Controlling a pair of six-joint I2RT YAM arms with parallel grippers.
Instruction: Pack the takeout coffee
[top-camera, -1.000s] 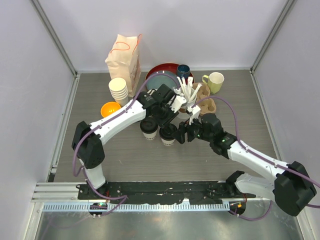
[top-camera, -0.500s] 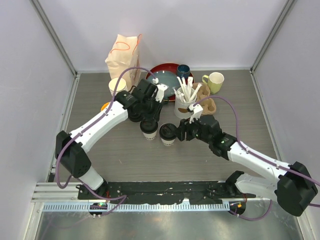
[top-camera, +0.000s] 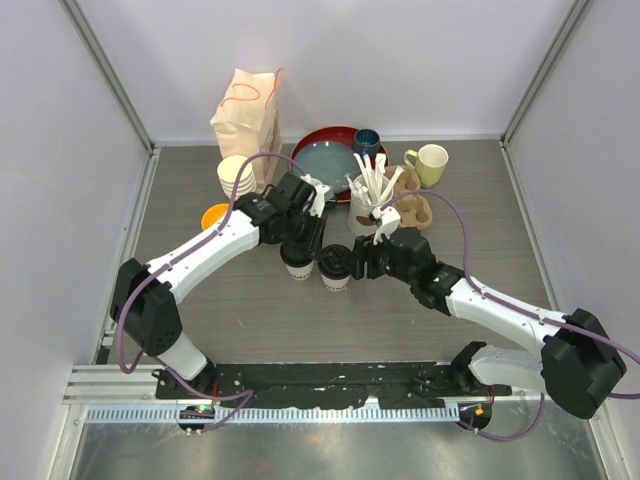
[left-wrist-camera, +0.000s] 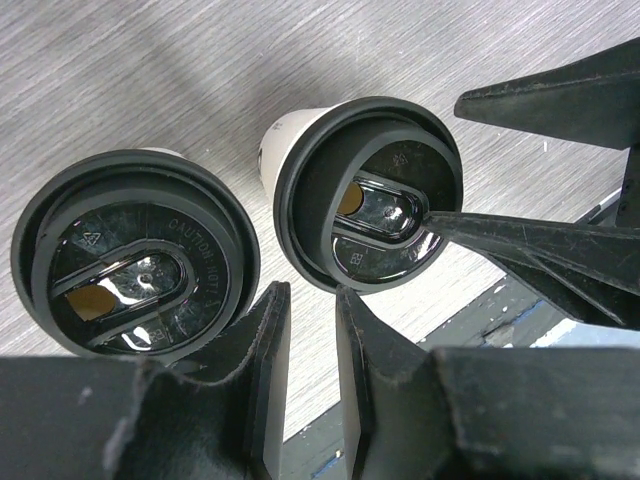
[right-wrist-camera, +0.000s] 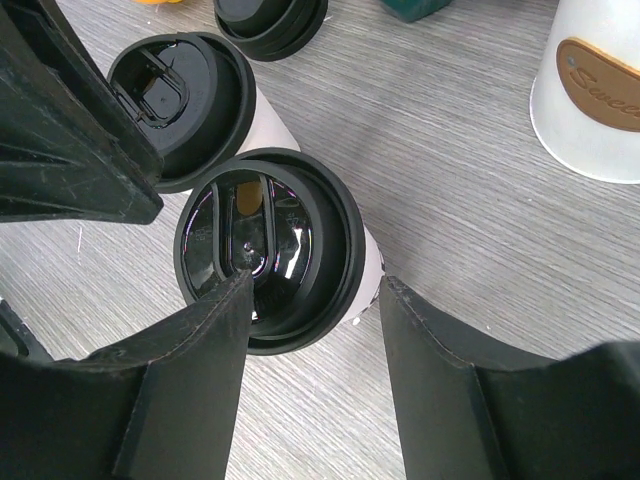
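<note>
Two takeout coffee cups, cream with black sip lids, stand side by side mid-table: the left cup (top-camera: 297, 262) (left-wrist-camera: 135, 250) (right-wrist-camera: 180, 110) and the right cup (top-camera: 335, 268) (left-wrist-camera: 368, 205) (right-wrist-camera: 268, 250). My left gripper (top-camera: 305, 238) (left-wrist-camera: 310, 310) hovers just above and behind them. Its jaws are open only a narrow slit, with bare table showing between them. My right gripper (top-camera: 358, 262) (right-wrist-camera: 315, 282) is open at the right cup. One finger lies over the lid and the other stands beside the cup wall, not closed on it.
Behind the cups stand a white utensil holder (top-camera: 368, 205) (right-wrist-camera: 590, 90), a cardboard cup carrier (top-camera: 415, 205), a red plate (top-camera: 330, 155), a dark teal mug (top-camera: 367, 142) and a yellow-green mug (top-camera: 431, 163). At the back left are a paper bag (top-camera: 248, 115), stacked paper cups (top-camera: 236, 178) and an orange bowl (top-camera: 213, 215).
My left gripper shifted a little to the left, over the left cup. My right gripper stayed at the right cup and narrowed somewhat.
</note>
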